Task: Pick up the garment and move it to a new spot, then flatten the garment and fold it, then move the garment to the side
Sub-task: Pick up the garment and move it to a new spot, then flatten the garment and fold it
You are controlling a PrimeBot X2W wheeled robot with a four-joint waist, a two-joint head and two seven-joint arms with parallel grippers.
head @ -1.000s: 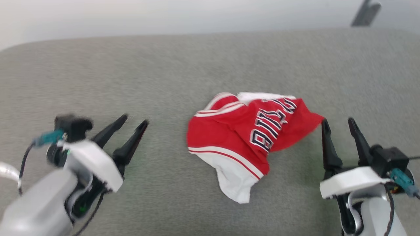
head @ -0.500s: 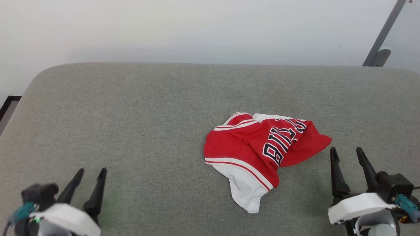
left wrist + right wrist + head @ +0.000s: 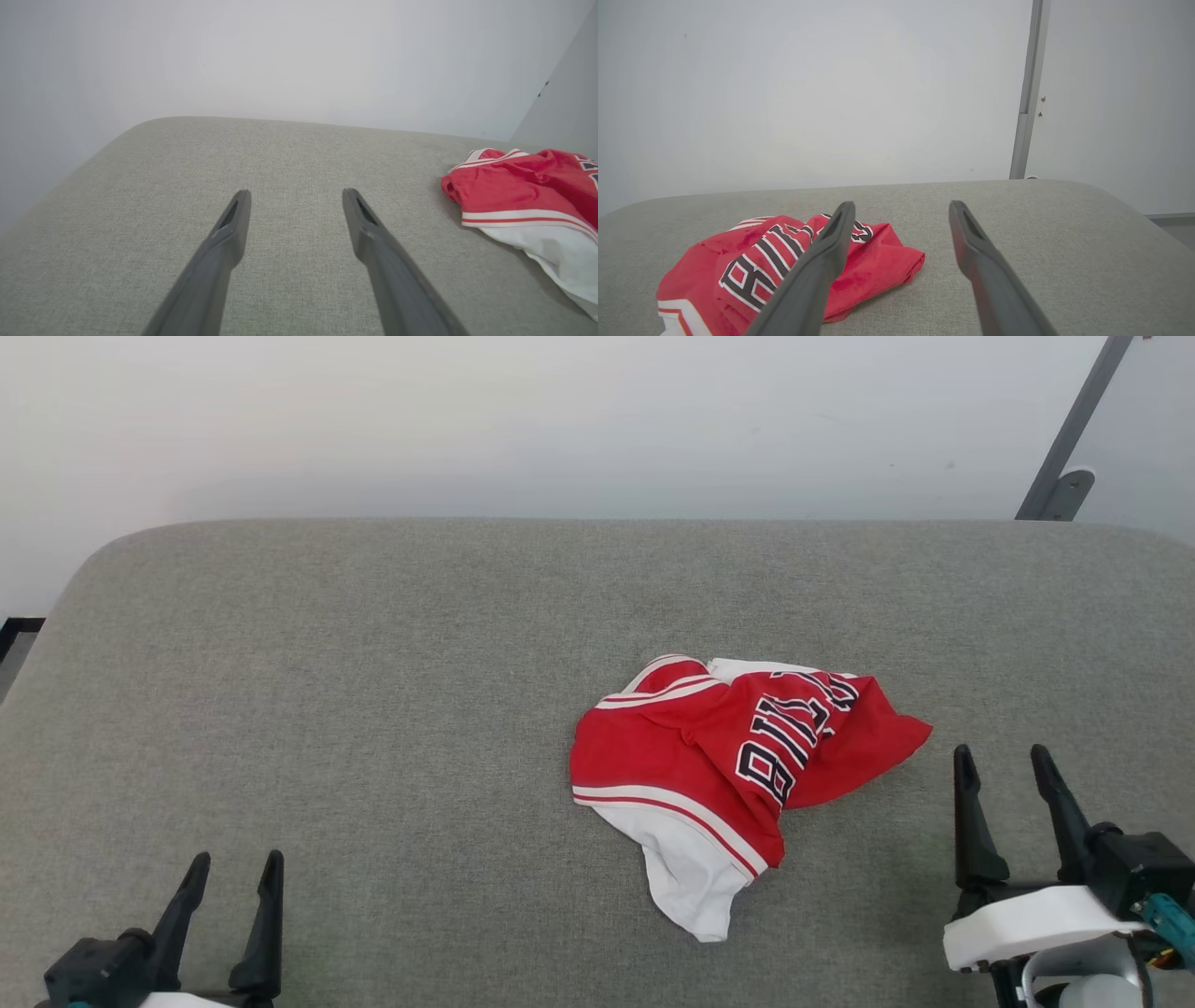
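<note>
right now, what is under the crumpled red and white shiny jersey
The grey fabric surface lies under the jersey. Its bunched folds hide anything beneath them; nothing pokes out at the edges.

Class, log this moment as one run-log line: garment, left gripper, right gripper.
garment: crumpled on grey padded surface, unheld | left gripper: open, empty | right gripper: open, empty, beside garment
</note>
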